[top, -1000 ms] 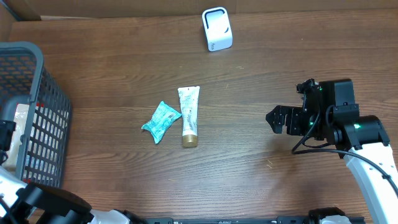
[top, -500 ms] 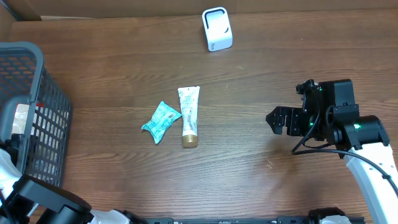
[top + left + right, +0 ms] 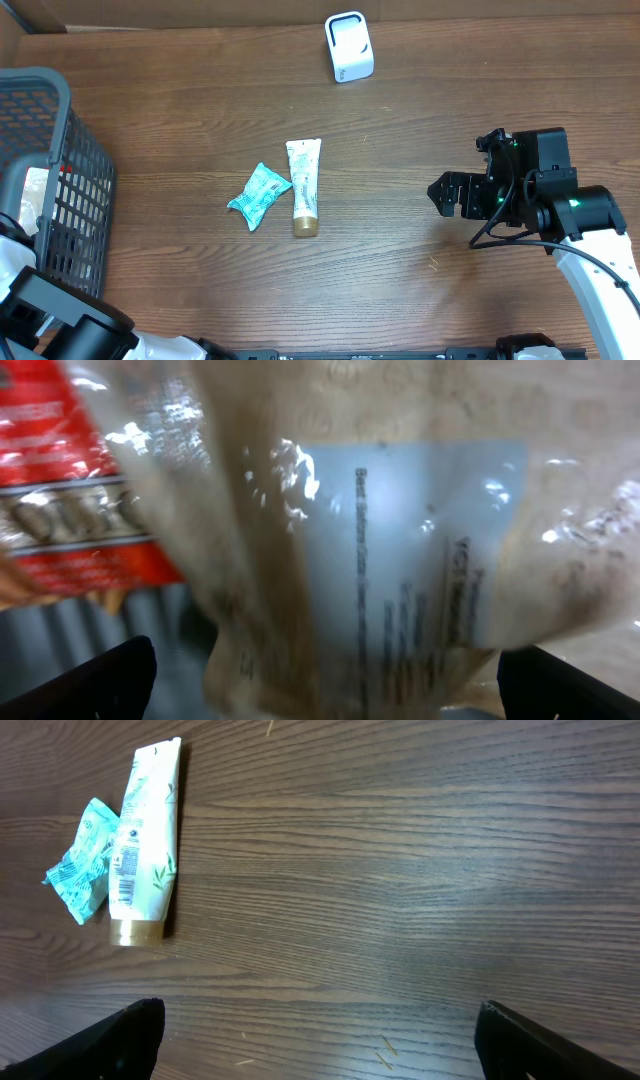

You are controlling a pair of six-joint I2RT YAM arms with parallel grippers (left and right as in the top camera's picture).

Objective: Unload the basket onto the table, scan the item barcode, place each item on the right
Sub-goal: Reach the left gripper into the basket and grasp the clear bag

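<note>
A brown wooden table [image 3: 400,290] has a grey basket [image 3: 90,170] on its left side. The left claw [image 3: 325,650] is down in the basket. Its two black fingers [image 3: 100,680] are spread wide open and hold nothing. Right under it, very close, is a see-through bag [image 3: 400,540] with a pale label on it. The label has dark print, but it is too blurry to read. A red pack [image 3: 70,470] lies beside the bag, on its left in the wrist view. In the middle of the table lies a white tube [image 3: 304,185] with a gold cap. The cap points to the near edge of the table. A small blue-green packet [image 3: 259,196] lies on the left of the tube, and one corner touches it. A white scanner [image 3: 349,47] stands at the far edge of the table, well apart from the tube and the packet. The right claw [image 3: 440,192] hangs over the right side of the table and points to the left, toward the tube. Its fingers [image 3: 120,1040] are wide open too, with only bare wood between them. It is well apart from the tube, the packet and the scanner, and it touches none of them.
</note>
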